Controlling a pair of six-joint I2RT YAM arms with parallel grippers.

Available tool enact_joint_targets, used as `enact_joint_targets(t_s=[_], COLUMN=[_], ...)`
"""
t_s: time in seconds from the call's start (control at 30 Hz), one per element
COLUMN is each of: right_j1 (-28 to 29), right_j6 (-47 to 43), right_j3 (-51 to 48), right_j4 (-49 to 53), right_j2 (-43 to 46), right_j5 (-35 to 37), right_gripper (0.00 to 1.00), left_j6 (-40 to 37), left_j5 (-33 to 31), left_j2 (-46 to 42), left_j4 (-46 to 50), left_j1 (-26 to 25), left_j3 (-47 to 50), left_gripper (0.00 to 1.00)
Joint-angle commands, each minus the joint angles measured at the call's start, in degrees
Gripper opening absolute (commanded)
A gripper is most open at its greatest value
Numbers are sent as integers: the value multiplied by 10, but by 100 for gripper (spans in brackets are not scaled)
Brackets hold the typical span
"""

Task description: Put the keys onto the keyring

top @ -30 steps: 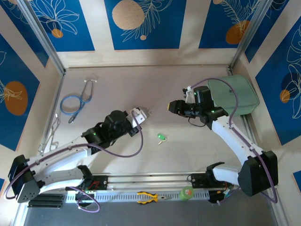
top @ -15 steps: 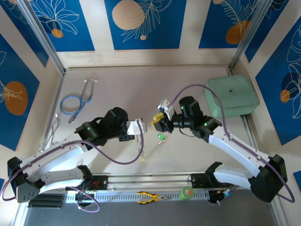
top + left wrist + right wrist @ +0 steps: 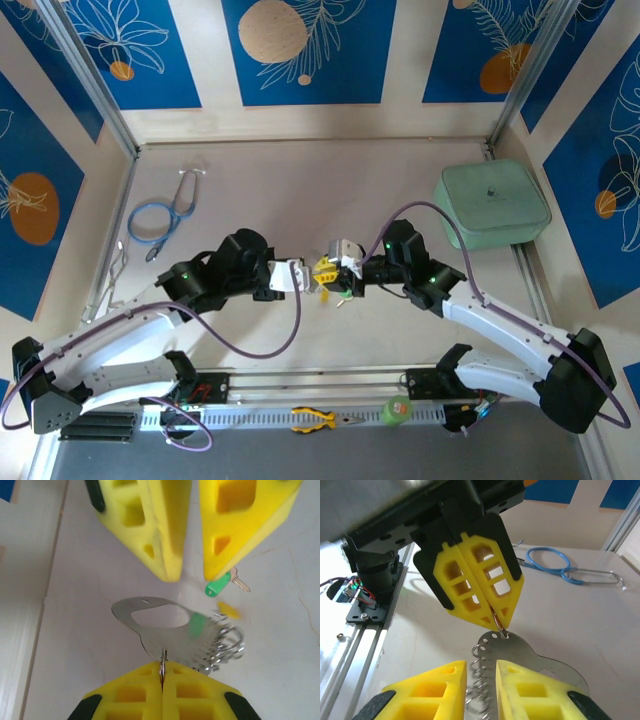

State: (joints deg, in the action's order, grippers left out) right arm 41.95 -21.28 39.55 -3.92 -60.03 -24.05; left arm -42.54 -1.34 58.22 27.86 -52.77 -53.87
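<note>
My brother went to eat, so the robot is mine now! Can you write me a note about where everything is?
Left gripper: shut on one ring of the keyring, holding it above the table.
Right gripper: open, near the left fingers, with nothing between its own.
Green key: lying on the table, not held. The blurred yellow spot beside it is the other key, hanging from the keyring.
Done: the keyring is lifted and held.
Left: the green key. The yellow one shows on the rings.

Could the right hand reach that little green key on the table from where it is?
Probably yes: the green key lies uncovered on the table close by the open right hand.
</note>
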Motion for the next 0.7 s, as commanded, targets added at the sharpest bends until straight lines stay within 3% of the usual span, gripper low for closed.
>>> enact_joint_targets(t_s=[0.0, 0.3, 0.67], right_j1=[8, 18, 20], right_j6=[-20, -29, -57], right_j3=[-9, -13, -21], right_j4=[-48, -54, -26], right_j2=[-6, -6, 11], right_j5=[-14, 20, 40], right_gripper=[22, 23, 23], left_j6=[9, 62, 76], left_j5=[32, 86, 115], left_j2=[-16, -21, -42], left_j4=[-58, -137, -168], left_j1=[-3, -3, -3], left_j3=[15, 51, 79], left_gripper=[0, 0, 0])
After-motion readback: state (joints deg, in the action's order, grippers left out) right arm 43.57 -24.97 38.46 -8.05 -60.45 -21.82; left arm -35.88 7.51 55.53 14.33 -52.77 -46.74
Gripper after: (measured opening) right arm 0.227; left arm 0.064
